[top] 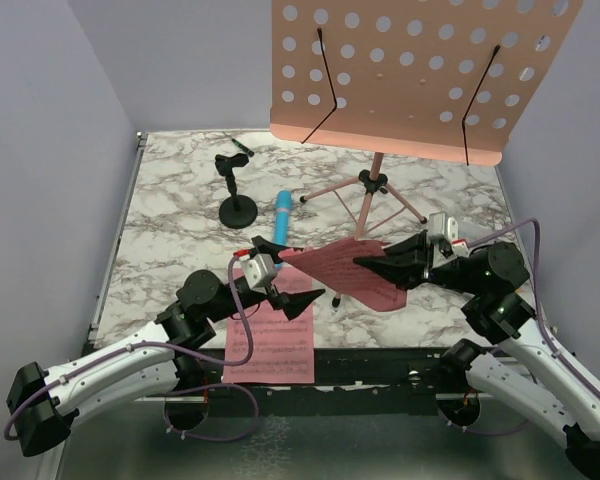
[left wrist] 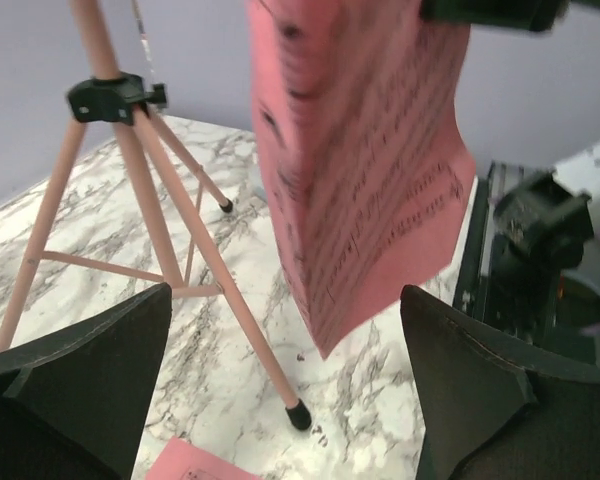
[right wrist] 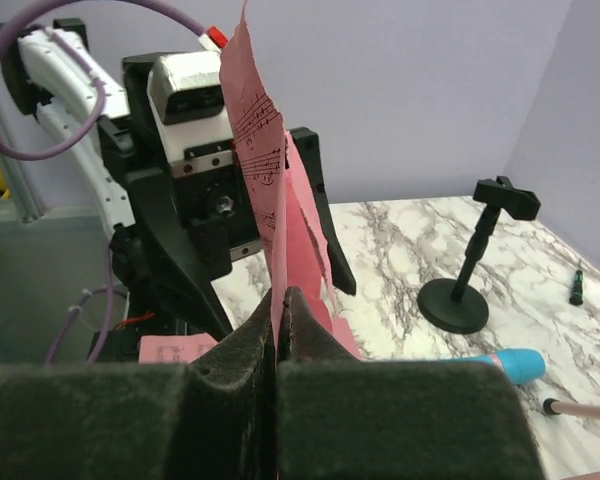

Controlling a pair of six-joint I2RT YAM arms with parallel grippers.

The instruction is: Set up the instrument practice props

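Note:
The salmon-pink music stand (top: pixel 420 70) rises at the back of the marble table, its thin tripod legs (top: pixel 370 190) spread below the hole-punched desk. My right gripper (right wrist: pixel 281 298) is shut on the edge of one pink sheet-music page (top: pixel 345 268), which hangs mid-table above the surface. My left gripper (top: pixel 302 272) is open just left of that page, with nothing between its fingers (left wrist: pixel 80 380); the page (left wrist: pixel 370 170) dangles ahead of them. A second pink page (top: pixel 272 340) lies flat at the front edge. The light-blue tube (top: pixel 282 218) lies behind the left gripper.
A black stand with a round base (top: pixel 237 205) is at the back left, and a small dark pen-like item (top: pixel 242 147) lies beyond it. One tripod foot (left wrist: pixel 297 413) rests on the table close to my left gripper. Grey walls enclose the table on three sides.

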